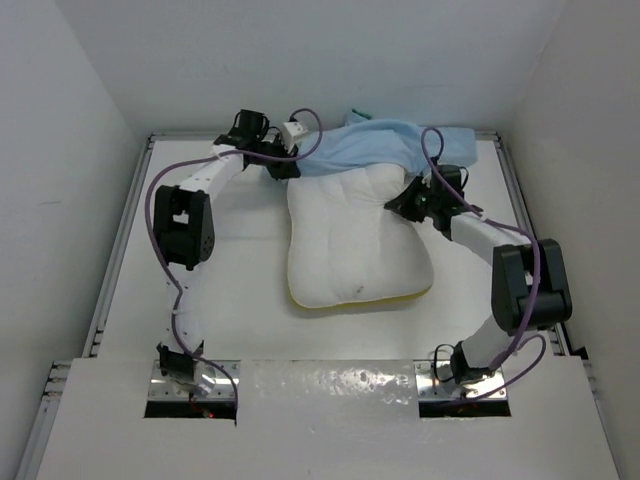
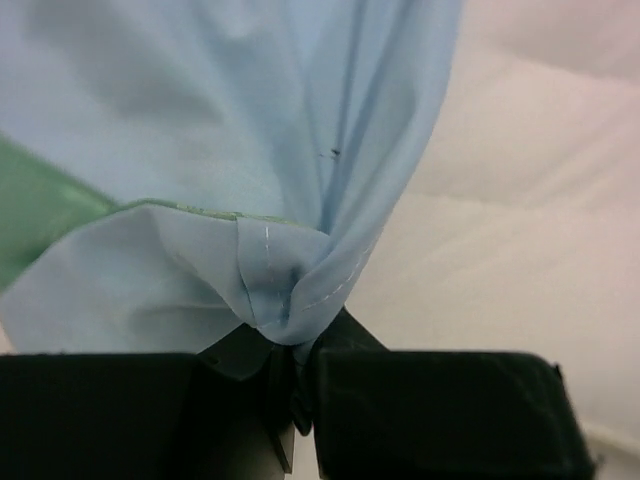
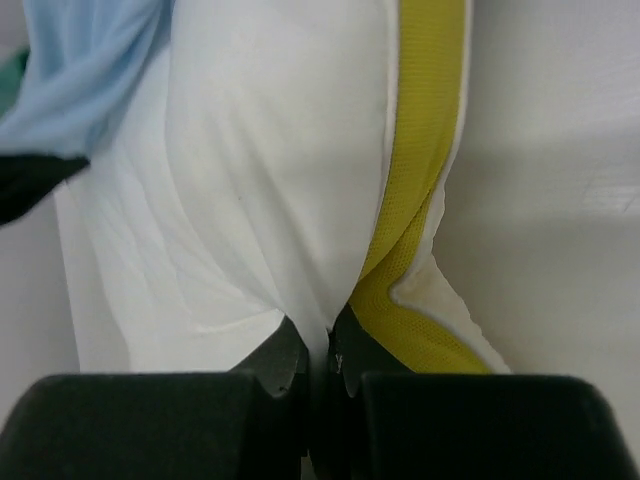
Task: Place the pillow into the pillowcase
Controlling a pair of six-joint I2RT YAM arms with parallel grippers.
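The white quilted pillow [image 1: 355,245] with yellow piping lies in the middle of the table, its far end under the light blue pillowcase [image 1: 375,143]. My left gripper [image 1: 285,160] is shut on a bunched hem of the pillowcase [image 2: 280,270] at the pillow's far left corner; a strip of its green face shows at the left. My right gripper [image 1: 405,203] is shut on the pillow's right edge [image 3: 270,200], pinching white fabric beside the yellow piping [image 3: 425,150]. The pillow also shows behind the pillowcase in the left wrist view [image 2: 520,210].
Raised rails [image 1: 125,240] border the table's left and right sides, and white walls close it in behind. A white block [image 1: 292,130] is mounted on the left arm by the gripper. The arm bases stand at the near edge.
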